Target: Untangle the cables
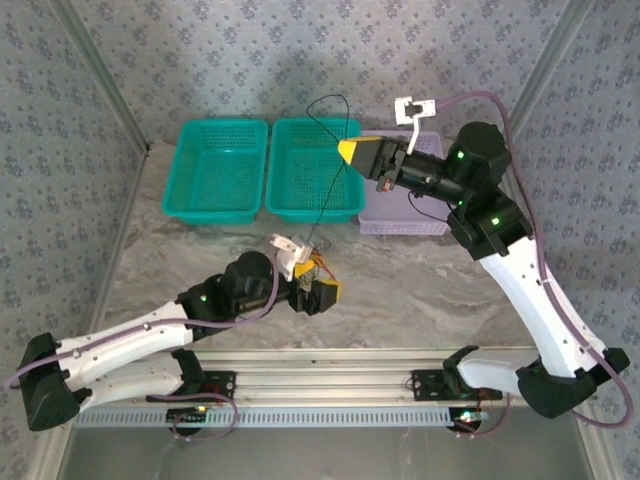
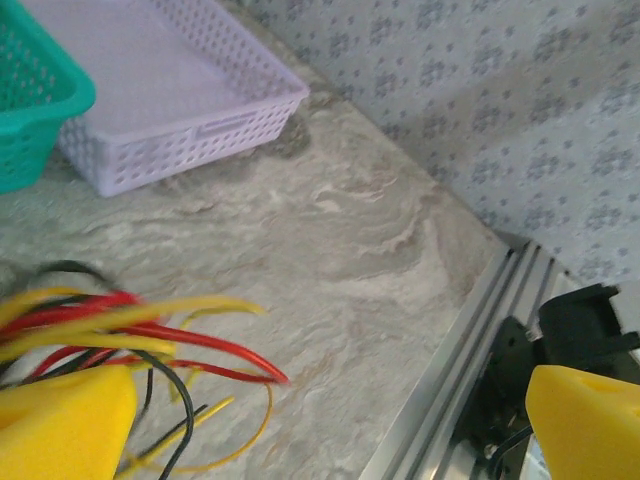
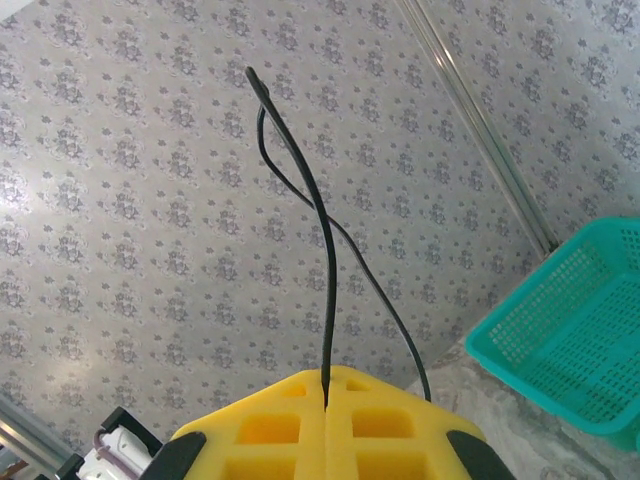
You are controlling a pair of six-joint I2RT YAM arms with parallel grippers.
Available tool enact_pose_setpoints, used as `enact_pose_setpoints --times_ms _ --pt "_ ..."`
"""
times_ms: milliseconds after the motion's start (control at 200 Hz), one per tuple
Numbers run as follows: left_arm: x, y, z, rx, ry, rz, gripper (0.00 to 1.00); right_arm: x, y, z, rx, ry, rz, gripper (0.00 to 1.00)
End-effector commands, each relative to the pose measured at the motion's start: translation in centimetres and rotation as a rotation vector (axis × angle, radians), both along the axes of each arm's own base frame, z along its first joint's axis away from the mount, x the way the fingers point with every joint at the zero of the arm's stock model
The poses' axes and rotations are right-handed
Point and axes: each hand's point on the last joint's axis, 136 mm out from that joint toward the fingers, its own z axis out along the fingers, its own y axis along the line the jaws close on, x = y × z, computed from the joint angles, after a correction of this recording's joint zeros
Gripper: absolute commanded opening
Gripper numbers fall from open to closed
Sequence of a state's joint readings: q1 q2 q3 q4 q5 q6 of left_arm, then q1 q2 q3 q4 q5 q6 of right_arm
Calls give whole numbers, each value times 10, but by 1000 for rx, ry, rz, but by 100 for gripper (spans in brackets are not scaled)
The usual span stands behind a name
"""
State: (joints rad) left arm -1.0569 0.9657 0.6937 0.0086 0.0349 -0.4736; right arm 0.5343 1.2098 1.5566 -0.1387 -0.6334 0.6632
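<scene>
While between right fingers (image 3: 270,425), black cable (image 3: 330,300)

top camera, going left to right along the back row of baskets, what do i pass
left teal basket → right teal basket → lavender basket

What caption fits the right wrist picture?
Right gripper shut on a black cable, patterned wall behind, green basket alongside.
</scene>
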Motion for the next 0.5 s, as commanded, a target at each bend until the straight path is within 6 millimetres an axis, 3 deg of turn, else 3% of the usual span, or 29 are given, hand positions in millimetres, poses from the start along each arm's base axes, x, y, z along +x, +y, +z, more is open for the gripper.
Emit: enact_pose_setpoints --times_ms 0,240,495 --pt "5 7 -24 95 3 38 100 -14 -2 27 51 -62 40 0" --pt "22 6 -44 187 10 116 100 -22 -1 31 36 -78 56 0" --pt "26 -19 -32 98 39 88 100 -18 -1 22 21 -71 37 0"
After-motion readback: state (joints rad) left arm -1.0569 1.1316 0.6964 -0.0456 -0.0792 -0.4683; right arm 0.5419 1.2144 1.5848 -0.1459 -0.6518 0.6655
